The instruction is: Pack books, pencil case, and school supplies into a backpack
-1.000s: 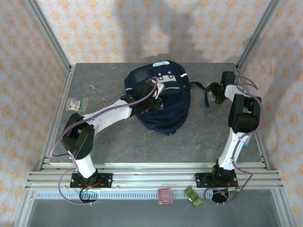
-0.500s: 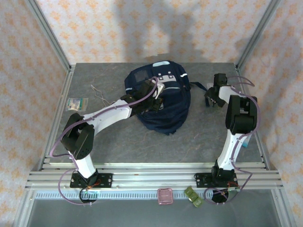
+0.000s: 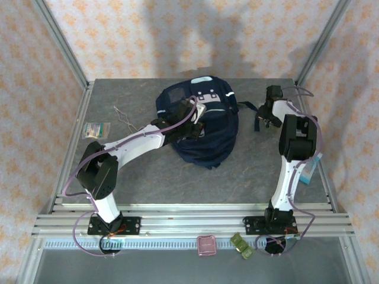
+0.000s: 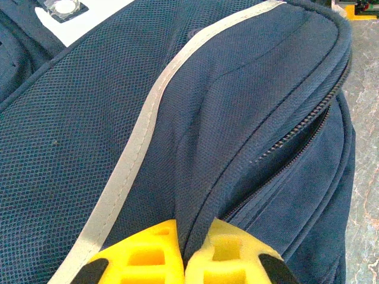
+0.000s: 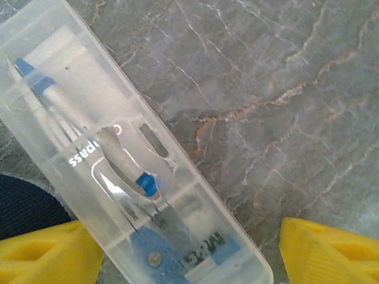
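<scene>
Above the table, we see one large navy backpack with grey stripes (image 3: 201, 133) lying mid-table. Our left gripper (image 3: 190, 111) is on its top and our right gripper (image 3: 269, 113) is just to its right. One small pink rounded pencil case (image 3: 206, 244) sits at the near rail, well apart from both.

At the left wrist, our yellow fingers (image 4: 142, 257) press together, pinching a fold of navy fabric beside one zipper (image 4: 296, 133).

At the right wrist, one clear plastic compass case (image 5: 106, 142) lies on the grey table (image 5: 266, 89) between widely spread jaws. Its long axis runs diagonally across them, so our right arm is the nearer one.
</scene>
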Robot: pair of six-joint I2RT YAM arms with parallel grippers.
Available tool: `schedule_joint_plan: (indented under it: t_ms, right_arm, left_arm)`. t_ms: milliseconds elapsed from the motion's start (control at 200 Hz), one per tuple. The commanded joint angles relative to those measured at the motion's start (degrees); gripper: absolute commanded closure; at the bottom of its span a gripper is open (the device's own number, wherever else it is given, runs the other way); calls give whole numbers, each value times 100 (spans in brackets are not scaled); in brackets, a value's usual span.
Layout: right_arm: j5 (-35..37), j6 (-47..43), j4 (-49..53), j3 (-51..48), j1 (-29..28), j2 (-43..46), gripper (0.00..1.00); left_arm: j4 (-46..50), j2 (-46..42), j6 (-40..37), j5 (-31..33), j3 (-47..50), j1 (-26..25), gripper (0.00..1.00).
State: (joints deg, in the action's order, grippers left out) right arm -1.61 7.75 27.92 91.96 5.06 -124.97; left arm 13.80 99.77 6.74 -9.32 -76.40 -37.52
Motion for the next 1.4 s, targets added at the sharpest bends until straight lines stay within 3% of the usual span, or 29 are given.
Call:
schedule_joint_plan:
  t_ms: [0,60,295,450,581,781,1181,1396]
  right_arm:
    - [-205,-408,-285,176,10,-235,24]
    - [-288,-407,-279,173,13,-236,28]
    - [-490,-164,-484,-493,-92,215,61]
    - [-483,158,-864,-1249,-118,1006,72]
    - [-395,394,-951,-1711,-120,1789,74]
    - [-998,781,-982,-2450,-284,3203,75]
    - [-1916,933,-262,-4105,-1834,5952,75]
    - [-2522,925,-79,-4768,-2464,6898,76]
  left_arm:
    - [-207,-19,231,-350,-178,-107,100]
    - [-203,-10,232,-351,-199,-107,100]
    - [-141,60,188,-358,-338,-107,100]
    - [-88,96,162,-260,-495,-107,100]
    - [-45,104,169,-210,-696,-107,100]
    - [7,161,196,-192,-1078,-103,100]
    - [252,324,243,298,-1617,-106,100]
    - [211,359,301,286,-1700,-107,100]
